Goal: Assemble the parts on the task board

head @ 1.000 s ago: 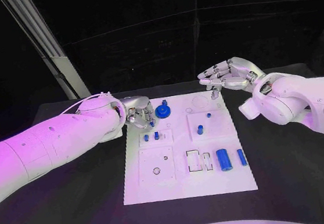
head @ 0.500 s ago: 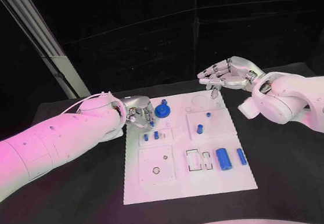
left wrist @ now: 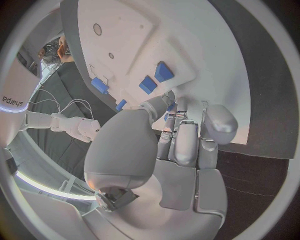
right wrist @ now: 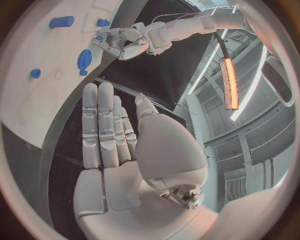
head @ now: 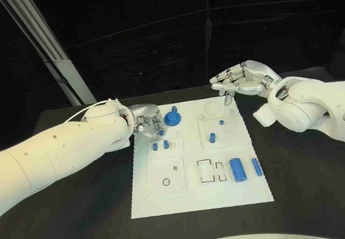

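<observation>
Left hand (head: 146,122) fingertips reach a small blue part (head: 162,131) at the board's (head: 200,199) far-left, grasp unclear; right hand (head: 241,81) hovers released far-right; pinching squarely should seat it straight.

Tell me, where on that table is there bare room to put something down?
The black table lies bare beside the task board under each arm, and along its near edge. The board's far end is crowded: the left hand, right hand and blue parts.

Dim black surroundings, bright white task board (head: 202,199) — wrist views perhaps slightly soft, fisheye-bent.
</observation>
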Controlling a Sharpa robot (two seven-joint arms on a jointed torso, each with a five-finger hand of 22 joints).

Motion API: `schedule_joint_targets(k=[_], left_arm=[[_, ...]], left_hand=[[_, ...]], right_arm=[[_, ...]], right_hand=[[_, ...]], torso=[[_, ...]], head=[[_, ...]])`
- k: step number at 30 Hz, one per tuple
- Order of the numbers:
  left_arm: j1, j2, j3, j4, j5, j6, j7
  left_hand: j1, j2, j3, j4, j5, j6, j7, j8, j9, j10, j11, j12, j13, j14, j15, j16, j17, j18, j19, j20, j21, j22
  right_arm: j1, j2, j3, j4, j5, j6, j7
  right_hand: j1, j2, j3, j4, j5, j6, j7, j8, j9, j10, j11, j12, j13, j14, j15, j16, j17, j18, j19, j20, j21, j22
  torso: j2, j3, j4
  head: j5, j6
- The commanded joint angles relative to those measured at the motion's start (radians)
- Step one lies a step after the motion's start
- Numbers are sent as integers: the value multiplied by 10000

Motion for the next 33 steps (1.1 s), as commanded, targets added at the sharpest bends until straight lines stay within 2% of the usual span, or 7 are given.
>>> schedule_joint_targets(k=[1,13,20,25,29,31,33], left_arm=[[7,-10,1,0,19,115,-202],[6,-175,2,49,20,-233,-212],[7,-569,8,184,566,-998,49],[16,-968,11,284,2895,-1935,1020],[23,-1275,6,454,6284,-2140,2408],[24,-1364,3,537,7606,-2114,2938],[24,-1458,-2,659,9302,-2041,3569]], left_hand=[[-35,-80,-82,-17,1,-291,0,-188,-19,-80,21,-58,8,118,63,-48,-23,-129,-55,9,-24,22],[-39,-119,-116,-26,8,-642,44,-410,-5,-139,42,-101,17,111,75,-42,-68,-121,-70,28,-55,14],[17,-83,-71,-46,17,-698,56,-446,8,-198,57,-126,14,125,86,0,2,-113,-88,38,-94,-14],[19,-55,3,-35,38,-558,132,-381,51,-287,143,-153,4,48,153,-92,-200,-29,-264,82,-537,-435],[-307,-24,-191,235,30,-355,281,-276,86,-447,263,-131,7,-240,267,-460,-919,107,-612,180,-1298,-1130],[-399,-27,-300,317,31,-309,291,-250,89,-487,281,-89,18,-472,299,-757,-1490,229,-893,218,-1915,-1700],[-439,44,-479,405,46,-249,279,-206,91,-543,287,53,55,-1074,307,-1458,-2751,456,-1526,275,-3136,-2773]], right_arm=[[19,-1,4,1,-15,67,64],[18,-11,4,-118,-454,134,-200],[17,-70,4,-336,-3376,735,-1162],[13,-126,4,-283,-6375,897,-1831],[-35,-147,5,-85,-8706,929,-2401],[-66,-149,5,1,-9408,929,-2601],[-98,-135,5,96,-10186,956,-2845]], right_hand=[[-1,111,-71,4,67,-70,-21,58,7,-78,-5,36,-9,48,47,-55,8,51,74,30,-35,-9],[135,117,-117,-24,65,-109,4,99,7,-312,28,-36,-146,-27,71,-172,4,46,70,47,-136,-65],[1265,251,432,-652,-343,469,-27,433,90,-632,1,-1636,-1658,776,-71,156,85,75,729,-135,214,91],[1523,79,968,-971,-536,1020,-243,432,22,397,-93,-2909,-2946,1121,-229,935,356,24,1038,-281,924,546],[1515,-34,1352,-1054,-1039,1310,-315,365,-20,699,-170,-3497,-3433,1079,-255,1267,437,45,932,-312,1196,766],[1453,-147,1514,-1065,-1123,1369,-325,293,-48,804,-156,-3744,-3620,1048,-254,1398,456,28,909,-303,1358,932],[1311,-363,1814,-1072,-1194,1429,-332,140,-85,943,-143,-4129,-3906,965,-239,1584,459,30,816,-291,1543,1108]], torso=[[-4,0,0],[-8,-6,7],[-13,-10,6],[-23,-1,-5],[-4,11,-8],[-3,4,6],[-7,-5,20]], head=[[9,1],[1,35],[-21,84],[-99,143],[-289,235],[-355,249],[-448,272]])
